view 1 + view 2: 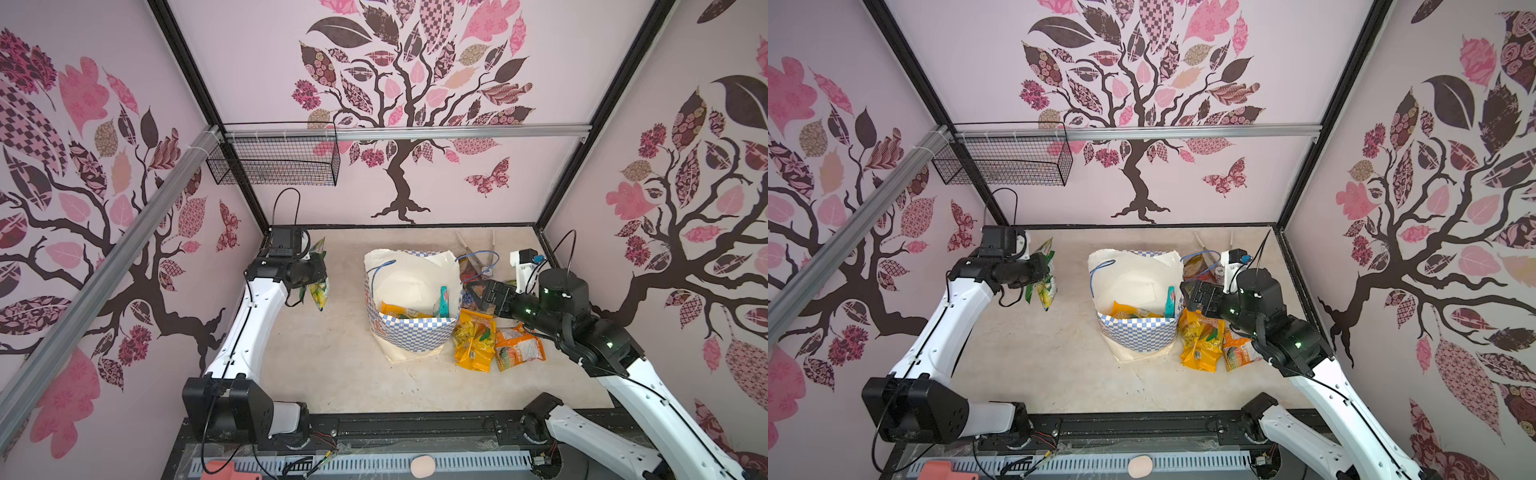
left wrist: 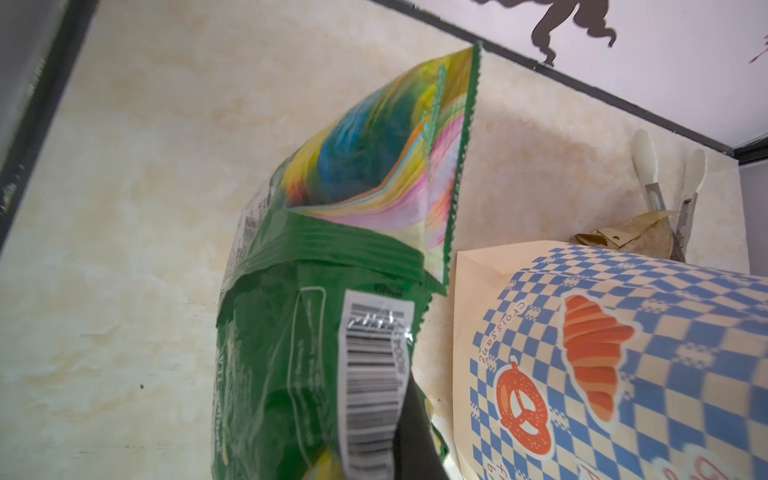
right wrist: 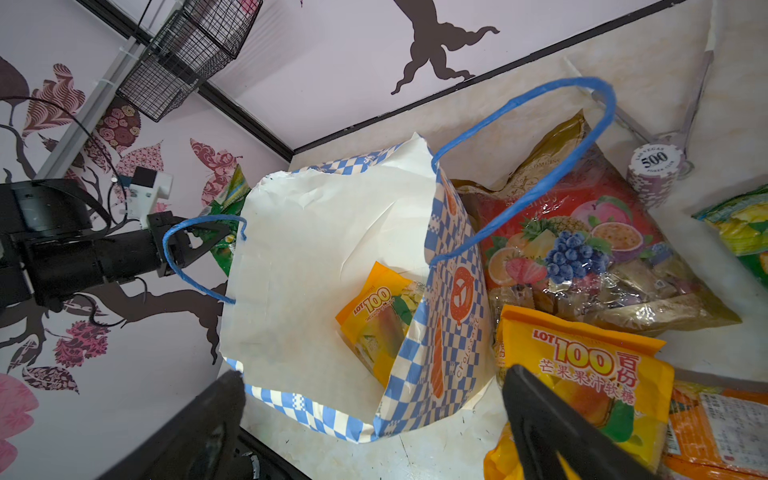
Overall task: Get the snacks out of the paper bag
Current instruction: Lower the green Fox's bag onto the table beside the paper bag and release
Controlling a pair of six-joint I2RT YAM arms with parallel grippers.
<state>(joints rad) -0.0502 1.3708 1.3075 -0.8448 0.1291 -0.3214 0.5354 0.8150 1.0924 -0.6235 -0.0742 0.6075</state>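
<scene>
With left gripper [image 1: 317, 272] pinching green packet [image 1: 320, 293] and right gripper [image 1: 473, 296] spread wide beside the paper bag [image 1: 415, 336], could snag the blue handle [image 3: 540, 94] or tip the bag reaching in for orange packet [image 3: 374, 316] below

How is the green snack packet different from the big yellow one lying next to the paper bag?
The green packet hangs in the air, pinched by the shut left gripper; the yellow packet lies on the table beside the paper bag.
The green packet is dark green with a barcode showing; the yellow packet is yellow-orange with a big 100.
Both are crinkly plastic snacks, already outside the bag.
</scene>
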